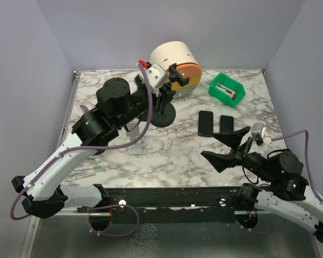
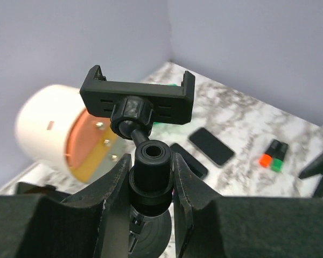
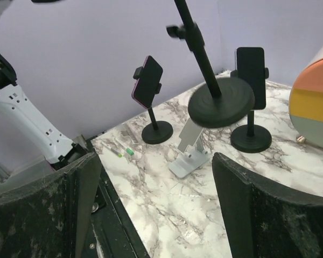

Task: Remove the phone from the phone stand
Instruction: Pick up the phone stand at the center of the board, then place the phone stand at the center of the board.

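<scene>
The left hand (image 2: 151, 177) is narrowed on the upright post of a black phone stand with a round base (image 1: 162, 116). That stand's clamp cradle (image 2: 161, 102) looks empty from the wrist view. The phones left to remove are elsewhere. A dark phone with a pinkish edge (image 3: 147, 80) and a plain black phone (image 3: 251, 67) each sit clamped upright in other black round-based stands on the marbled table (image 1: 172, 156). Which of them is the target I cannot tell.

The main risk is the held stand itself. In the right wrist view its base seems tilted and off the table, close in front of the plain black phone's stand. The post is round and the base heavy, so it could pivot in the grip. A careless swing could topple that neighbour, phone and all.

The right hand (image 1: 209, 144) is spread wide and holds nothing, hovering near the front right. Two black phones (image 1: 205, 123) (image 1: 226, 124) lie flat side by side just beyond it. A white folding stand (image 3: 188, 153) sits near the raised base. A white-and-orange cylinder (image 1: 172, 56) crowds the back, and a green bin (image 1: 226, 88) stands to its right. In the top view the left arm hides both loaded stands.
</scene>
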